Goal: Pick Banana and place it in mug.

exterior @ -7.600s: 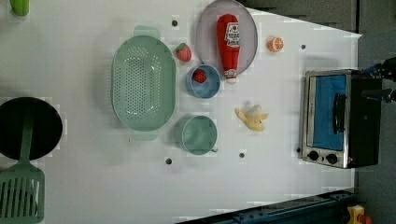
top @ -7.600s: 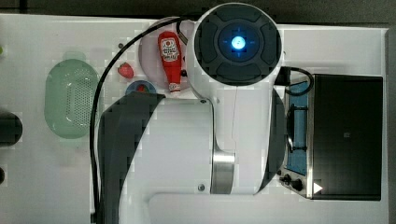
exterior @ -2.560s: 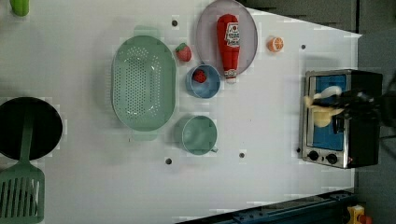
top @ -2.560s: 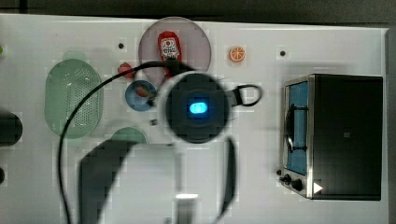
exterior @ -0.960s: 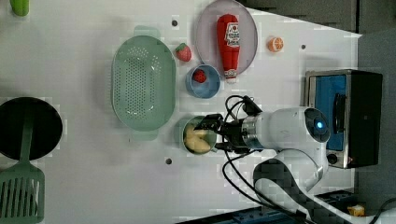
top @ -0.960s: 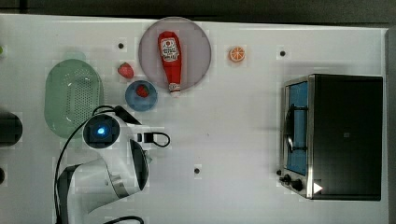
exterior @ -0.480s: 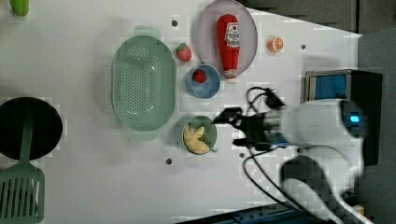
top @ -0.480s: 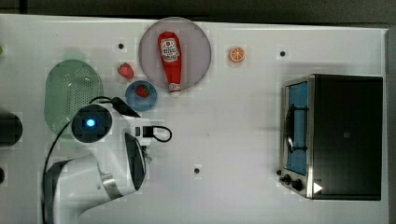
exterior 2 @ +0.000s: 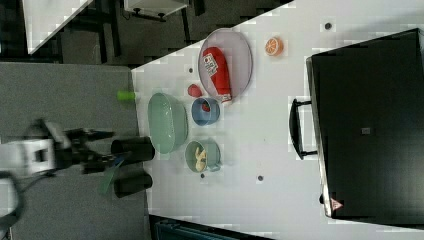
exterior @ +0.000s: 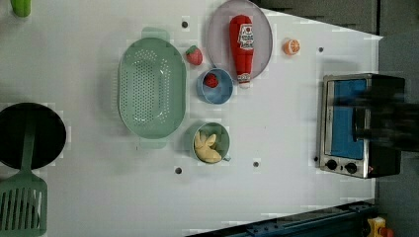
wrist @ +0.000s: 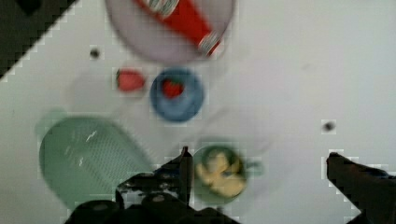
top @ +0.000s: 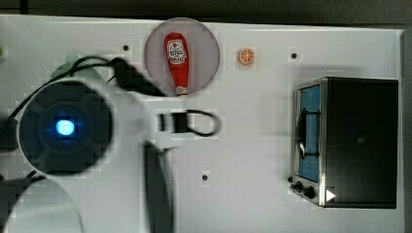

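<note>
The yellow banana (exterior: pixel 207 145) lies inside the small teal-green mug (exterior: pixel 221 132), which stands just right of the colander's lower end in the left view. In the wrist view the banana (wrist: pixel 220 175) and mug (wrist: pixel 201 186) sit far beneath my gripper (wrist: pixel 259 156), close to one dark fingertip (wrist: pixel 185 161). My gripper is open with nothing between its fingers. The right view has my gripper (exterior 2: pixel 102 149) well off the table at the right view's left, apart from the mug (exterior 2: pixel 192 152). My arm (top: pixel 65 128) fills the top view's left and hides the mug there.
A pale-green colander (exterior: pixel 150 89), a blue bowl (exterior: pixel 222 96) holding a strawberry, a loose strawberry (exterior: pixel 194 55), a plate (exterior: pixel 217 29) bearing a ketchup bottle (exterior: pixel 240 42) and an orange slice (exterior: pixel 291 47) lie nearby. A toaster oven (exterior: pixel 341 123) stands at the left view's right; a black pan (exterior: pixel 49 133) and green spatula (exterior: pixel 22 202) lie at the left view's left.
My arm has drawn up and away from the mug, looming larger in the top view and blurring over the oven in the left view. The banana stays in the mug.
</note>
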You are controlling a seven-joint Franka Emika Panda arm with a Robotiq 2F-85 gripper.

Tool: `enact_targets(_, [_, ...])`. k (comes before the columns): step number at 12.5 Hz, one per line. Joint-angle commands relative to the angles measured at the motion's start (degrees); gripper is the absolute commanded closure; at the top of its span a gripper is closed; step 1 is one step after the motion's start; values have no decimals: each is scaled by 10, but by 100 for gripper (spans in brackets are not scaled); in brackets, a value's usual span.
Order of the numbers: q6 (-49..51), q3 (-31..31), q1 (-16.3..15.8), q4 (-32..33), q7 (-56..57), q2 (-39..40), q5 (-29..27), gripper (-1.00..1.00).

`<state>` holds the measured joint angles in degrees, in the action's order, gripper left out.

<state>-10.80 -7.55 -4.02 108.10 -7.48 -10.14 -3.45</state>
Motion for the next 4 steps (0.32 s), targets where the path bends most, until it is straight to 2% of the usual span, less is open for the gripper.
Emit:
enact_targets(1, [70,68,38,-30,103,0,57,-100])
enact_targets(4, [82,113,39,-47,103,-3,57,-100])
